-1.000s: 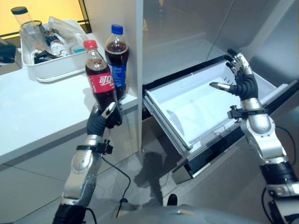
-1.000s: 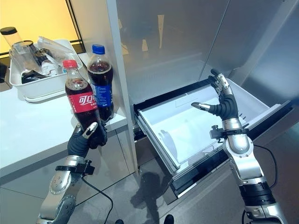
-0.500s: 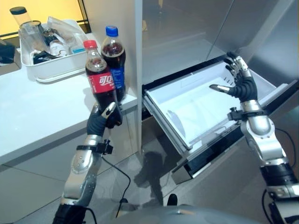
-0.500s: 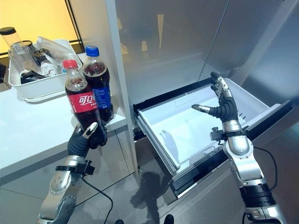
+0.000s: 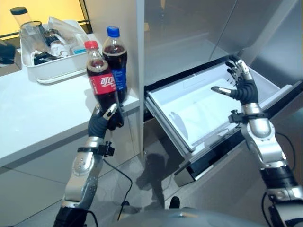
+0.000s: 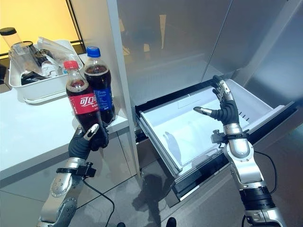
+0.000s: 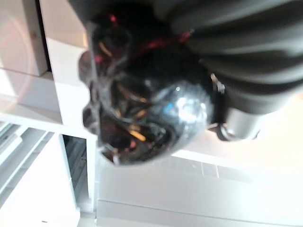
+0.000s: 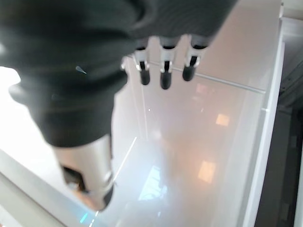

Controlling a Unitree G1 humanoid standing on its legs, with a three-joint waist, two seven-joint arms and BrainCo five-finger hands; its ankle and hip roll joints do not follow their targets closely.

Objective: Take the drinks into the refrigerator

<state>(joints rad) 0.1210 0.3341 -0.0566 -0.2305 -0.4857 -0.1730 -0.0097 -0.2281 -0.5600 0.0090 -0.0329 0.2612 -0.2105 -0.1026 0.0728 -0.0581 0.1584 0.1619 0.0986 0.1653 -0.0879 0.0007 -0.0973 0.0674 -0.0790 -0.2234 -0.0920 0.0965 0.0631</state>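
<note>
My left hand [image 5: 105, 119] is shut on the base of a red-capped cola bottle [image 5: 100, 82], held upright just off the counter's front edge; its dark underside [image 7: 142, 104] shows close up in the left wrist view. A second cola bottle with a blue cap and blue label [image 5: 116, 59] stands on the white counter [image 5: 38, 113] right behind it. The refrigerator's pulled-out drawer [image 5: 199, 113] lies to the right, white inside and holding nothing. My right hand [image 5: 241, 85] hovers open over the drawer's far right part, fingers [image 8: 163, 73] spread and straight.
A white tub [image 5: 52, 66] full of glassware and kitchen bits stands at the counter's back left. A whitish cabinet side panel [image 5: 120, 19] rises directly behind the bottles. The open drawer's dark front [image 5: 218, 156] juts out toward me over grey floor.
My right hand has drifted slightly down over the drawer. The left hand still holds the red-capped bottle in the same place; the blue-capped bottle shifted a little left.
</note>
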